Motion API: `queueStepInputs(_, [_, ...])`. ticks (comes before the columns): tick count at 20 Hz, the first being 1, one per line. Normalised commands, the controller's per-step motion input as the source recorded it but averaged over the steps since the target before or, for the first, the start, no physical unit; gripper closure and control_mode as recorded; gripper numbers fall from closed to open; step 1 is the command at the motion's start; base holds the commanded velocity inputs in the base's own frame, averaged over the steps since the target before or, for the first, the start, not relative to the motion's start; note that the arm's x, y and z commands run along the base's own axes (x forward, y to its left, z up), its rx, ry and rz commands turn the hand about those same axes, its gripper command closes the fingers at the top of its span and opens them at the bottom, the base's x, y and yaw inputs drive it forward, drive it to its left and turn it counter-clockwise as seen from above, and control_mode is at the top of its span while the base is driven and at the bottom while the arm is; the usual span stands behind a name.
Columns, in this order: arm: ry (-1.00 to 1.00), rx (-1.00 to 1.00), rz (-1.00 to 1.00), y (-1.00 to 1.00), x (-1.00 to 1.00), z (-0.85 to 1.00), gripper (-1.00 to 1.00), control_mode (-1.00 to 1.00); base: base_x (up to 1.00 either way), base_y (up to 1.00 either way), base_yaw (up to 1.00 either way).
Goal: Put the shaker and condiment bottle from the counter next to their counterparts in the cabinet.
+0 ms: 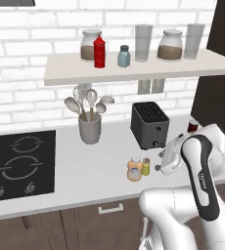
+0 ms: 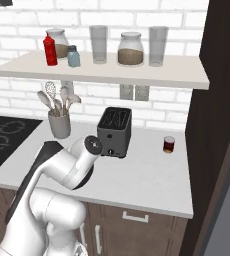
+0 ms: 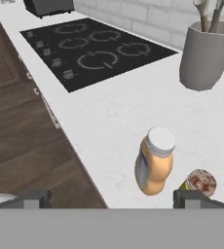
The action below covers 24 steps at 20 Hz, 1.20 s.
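While spread wide and clamped on nothing, fingers (image 3: 112, 198) hover low over the surface (image 1: 95, 171), tips showing dark at the bottom of the hand view. Just ahead, bottle (image 3: 154, 164) standing upright with its pale cap up; shaker (image 3: 200, 183) touching or nearly touching it on the right in the hand view, beside one finger tip. Both near the front edge of the surface, in front of the toaster (image 1: 149, 124), well apart from the utensil pot (image 1: 90, 128) and the cooktop (image 1: 19, 163).

Likely step: closing in on one of the pair for a first pick. Best done by centring on a single item, probably the bottle, so the neighbour is not knocked or caught between the fingers. Worth gripping the body below the cap, squarely, since the rounded shape could slip or tip.

Up on the shelf (image 1: 134, 73), red bottle (image 1: 99, 51) and blue-grey shaker (image 1: 123, 56) stand side by side, with bare board in front for the newcomers.
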Motion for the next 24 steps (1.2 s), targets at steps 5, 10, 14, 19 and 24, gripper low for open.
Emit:
queueStepInputs(5, [-0.05,0.00,0.00,0.05,0.01,-0.49,-1.00,-1.00,0.00,0.00,0.00])
queueStepInputs(10, [0.00,0.00,0.00,0.01,0.04,-0.32,-1.00,-1.00,0.00,0.00,0.00])
queueStepInputs(14, [-0.03,0.00,-0.01,0.03,0.00,-0.23,-1.00,-1.00,0.00,0.00,0.00])
queueStepInputs(19, [-0.01,0.00,-0.01,0.01,0.00,-0.20,-1.00,-1.00,0.00,0.00,0.00])
queueStepInputs(24, [-0.01,0.00,-0.01,0.00,0.02,-0.13,-1.00,-1.00,0.00,0.00,0.00])
